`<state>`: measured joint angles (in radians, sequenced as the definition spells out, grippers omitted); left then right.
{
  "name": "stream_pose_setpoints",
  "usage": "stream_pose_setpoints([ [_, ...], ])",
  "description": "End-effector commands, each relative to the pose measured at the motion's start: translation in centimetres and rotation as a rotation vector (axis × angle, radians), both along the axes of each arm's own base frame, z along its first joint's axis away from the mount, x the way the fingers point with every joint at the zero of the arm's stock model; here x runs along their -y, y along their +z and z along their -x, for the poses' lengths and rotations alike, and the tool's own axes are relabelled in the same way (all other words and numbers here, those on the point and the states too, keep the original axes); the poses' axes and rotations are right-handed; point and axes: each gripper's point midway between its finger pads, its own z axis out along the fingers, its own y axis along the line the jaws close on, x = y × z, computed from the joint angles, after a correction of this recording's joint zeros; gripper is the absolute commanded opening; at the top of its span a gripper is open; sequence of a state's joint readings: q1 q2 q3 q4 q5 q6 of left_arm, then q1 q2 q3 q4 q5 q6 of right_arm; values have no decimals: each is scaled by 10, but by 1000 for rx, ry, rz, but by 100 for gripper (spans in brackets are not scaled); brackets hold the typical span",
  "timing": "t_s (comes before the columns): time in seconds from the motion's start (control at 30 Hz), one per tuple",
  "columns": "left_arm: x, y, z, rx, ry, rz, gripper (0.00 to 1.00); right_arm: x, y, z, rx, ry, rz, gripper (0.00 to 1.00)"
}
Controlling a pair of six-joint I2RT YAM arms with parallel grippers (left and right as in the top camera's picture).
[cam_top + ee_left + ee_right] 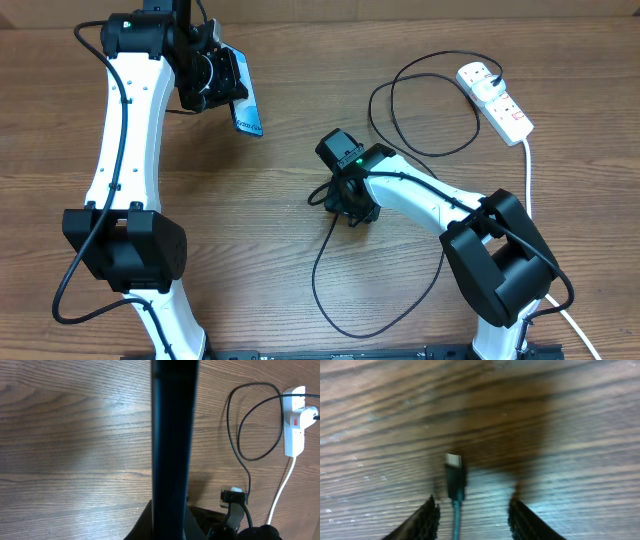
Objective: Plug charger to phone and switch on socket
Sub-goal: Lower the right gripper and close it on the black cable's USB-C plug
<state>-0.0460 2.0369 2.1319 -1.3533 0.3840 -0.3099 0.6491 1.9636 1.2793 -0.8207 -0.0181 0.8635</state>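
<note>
Straddling charger (455, 480), right gripper (474, 510); phone (246, 108) aloft (lettering illegible)

I can read nothing here; the dark print along the slim blue-white lit phone (247, 110) is too small.

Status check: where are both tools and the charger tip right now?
Left tool shut on phone, held off table. Right tool open, astride charger tip lying on table, not gripped. No obstruction at the tip.

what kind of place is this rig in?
Probably a robotics lab bench: left arm and right arm at a wood-grain table, with socket and charger laid out.
</note>
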Motion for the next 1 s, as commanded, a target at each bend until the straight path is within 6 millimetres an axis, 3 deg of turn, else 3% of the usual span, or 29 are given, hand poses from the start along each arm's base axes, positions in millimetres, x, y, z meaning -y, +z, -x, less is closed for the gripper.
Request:
stream_pose_setpoints([
  [0.0, 5, -2, -1, 9, -34, 1, 4, 16, -4, 2, 8, -37, 85, 43],
  [0.27, 5, -2, -2, 12, -34, 2, 4, 18, -4, 9, -26, -55, 91, 43],
  [0.4, 5, -2, -2, 12, -34, 2, 4, 4, -6, 8, -39, -49, 23, 36],
  [0.57, 5, -2, -2, 12, -34, 1, 4, 6, -22, 9, -59, -51, 41, 32],
  [0.97, 5, -2, -2, 17, -34, 1, 4, 18, -22, 6, -44, -60, 97, 19],
])
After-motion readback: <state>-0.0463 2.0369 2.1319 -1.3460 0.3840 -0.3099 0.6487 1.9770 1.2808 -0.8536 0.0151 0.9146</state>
